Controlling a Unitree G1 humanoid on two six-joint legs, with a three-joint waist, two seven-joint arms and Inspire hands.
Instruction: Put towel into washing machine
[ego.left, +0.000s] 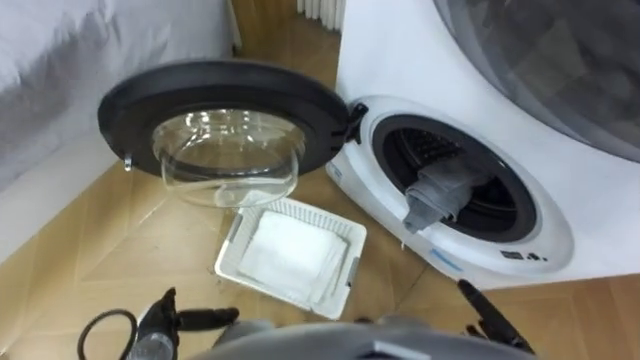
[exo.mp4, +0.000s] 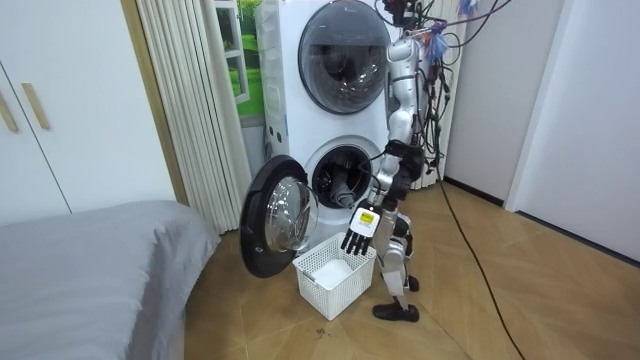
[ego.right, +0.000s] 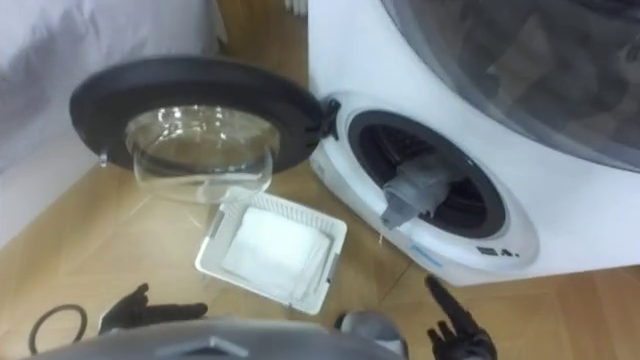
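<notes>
A grey towel (ego.left: 438, 198) hangs half out of the washing machine's (ego.left: 400, 50) round drum opening (ego.left: 455, 175), with one end draped over the lower rim. On the floor in front, a white folded towel (ego.left: 290, 255) lies in a white plastic basket (ego.left: 232, 250). My left hand (ego.left: 190, 320) shows at the bottom left with its fingers straight and empty. In the room view it hangs above the basket (exo.mp4: 318, 285). At the bottom right is my right hand (ego.left: 495, 325), also open and holding nothing. I stand close before the machine (exo.mp4: 345, 178).
The machine's black-rimmed door (ego.left: 230, 85) with a glass bowl is swung wide open to my left, above the basket. A second drum window (ego.left: 560, 60) sits above. A grey bed (ego.left: 80, 60) lies further left, and pale curtains (exo.mp4: 190, 100) hang behind the door. The floor is wooden.
</notes>
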